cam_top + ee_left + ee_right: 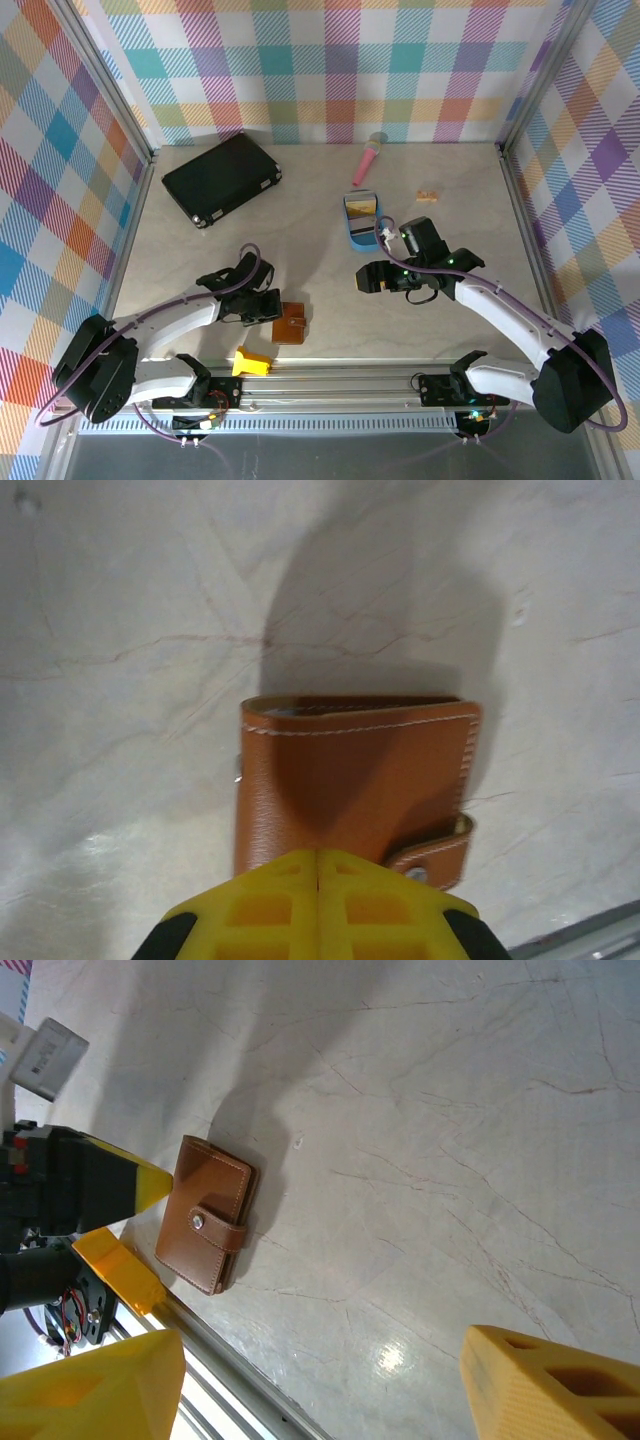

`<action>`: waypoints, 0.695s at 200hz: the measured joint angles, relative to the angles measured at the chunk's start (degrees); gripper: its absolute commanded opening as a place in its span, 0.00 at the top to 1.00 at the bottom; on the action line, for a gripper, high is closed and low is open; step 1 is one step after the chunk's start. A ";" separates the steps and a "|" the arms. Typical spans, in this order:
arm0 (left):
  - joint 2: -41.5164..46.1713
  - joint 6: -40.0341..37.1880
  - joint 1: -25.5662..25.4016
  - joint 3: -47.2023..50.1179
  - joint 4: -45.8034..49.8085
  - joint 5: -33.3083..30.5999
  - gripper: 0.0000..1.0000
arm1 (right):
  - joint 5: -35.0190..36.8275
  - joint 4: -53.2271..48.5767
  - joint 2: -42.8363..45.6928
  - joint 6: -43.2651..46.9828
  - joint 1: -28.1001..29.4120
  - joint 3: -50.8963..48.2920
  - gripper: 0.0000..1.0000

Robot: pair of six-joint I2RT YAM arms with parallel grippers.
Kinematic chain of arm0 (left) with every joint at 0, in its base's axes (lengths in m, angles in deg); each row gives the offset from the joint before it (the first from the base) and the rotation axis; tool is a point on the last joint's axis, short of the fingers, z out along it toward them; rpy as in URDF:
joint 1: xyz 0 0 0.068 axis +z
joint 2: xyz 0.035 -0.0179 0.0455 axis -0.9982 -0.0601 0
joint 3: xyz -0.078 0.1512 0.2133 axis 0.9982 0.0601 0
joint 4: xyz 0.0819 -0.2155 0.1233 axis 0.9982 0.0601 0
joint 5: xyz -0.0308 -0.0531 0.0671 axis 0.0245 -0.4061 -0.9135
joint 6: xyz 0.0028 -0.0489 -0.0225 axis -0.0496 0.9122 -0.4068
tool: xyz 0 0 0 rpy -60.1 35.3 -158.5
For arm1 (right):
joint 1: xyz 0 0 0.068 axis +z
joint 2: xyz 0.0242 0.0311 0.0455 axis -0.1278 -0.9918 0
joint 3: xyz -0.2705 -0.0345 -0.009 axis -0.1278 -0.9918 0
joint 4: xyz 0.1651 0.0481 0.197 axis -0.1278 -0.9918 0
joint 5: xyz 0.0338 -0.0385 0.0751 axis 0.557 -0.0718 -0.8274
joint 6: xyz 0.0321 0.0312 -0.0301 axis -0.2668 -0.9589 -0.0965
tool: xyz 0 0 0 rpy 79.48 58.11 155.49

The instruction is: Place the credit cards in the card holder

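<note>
Leather card holder (350, 780) is snapped shut, so the left gripper (318, 858), jaws closed and empty, may just shove it; the right gripper (322, 1345) gapes, empty.

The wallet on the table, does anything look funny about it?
Nothing is broken or spilled. The wallet lies flat but closed, its tab folded across the front, so no card could go in yet. The shut left gripper sits at its edge.

tool (318, 868) cropped (bottom edge), card holder (350, 780) part-hidden
</note>
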State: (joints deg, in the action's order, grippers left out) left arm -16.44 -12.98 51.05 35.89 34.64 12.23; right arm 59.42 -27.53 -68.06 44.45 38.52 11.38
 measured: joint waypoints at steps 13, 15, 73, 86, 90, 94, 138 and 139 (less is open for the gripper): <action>-0.57 0.02 -0.02 0.92 -0.96 0.00 0.97 | -0.55 -0.02 -0.79 0.00 0.00 -0.02 0.27; -0.61 0.02 -0.02 1.01 -1.14 0.00 0.97 | -0.70 0.00 -1.01 0.00 0.00 -0.02 0.27; -5.46 3.65 -0.09 2.45 -13.05 2.43 0.98 | -8.44 -0.04 -6.56 -0.48 -1.53 0.00 0.26; -6.99 5.11 -0.09 2.19 -15.82 2.64 0.99 | -9.09 -0.09 -6.93 -0.50 -2.49 0.02 0.26; -7.52 5.55 -0.09 1.99 -16.55 2.67 0.99 | -9.27 -0.07 -6.93 -0.50 -2.80 0.04 0.26; -7.98 5.97 -0.11 1.77 -17.11 2.64 0.99 | -9.49 -0.09 -6.93 -0.52 -3.13 0.04 0.26; -15.52 8.79 -0.50 -3.76 -22.45 1.75 0.99 | -9.66 -0.94 -6.93 -0.81 -5.44 1.49 0.26; -15.78 8.83 -0.52 -4.04 -22.45 1.77 0.99 | -9.55 -1.01 -6.93 -0.83 -5.49 1.53 0.26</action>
State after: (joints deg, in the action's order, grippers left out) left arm -32.22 -4.15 50.52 31.84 12.19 14.00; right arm 49.87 -28.54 -74.99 43.62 33.03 12.91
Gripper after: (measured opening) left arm 0.050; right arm 0.739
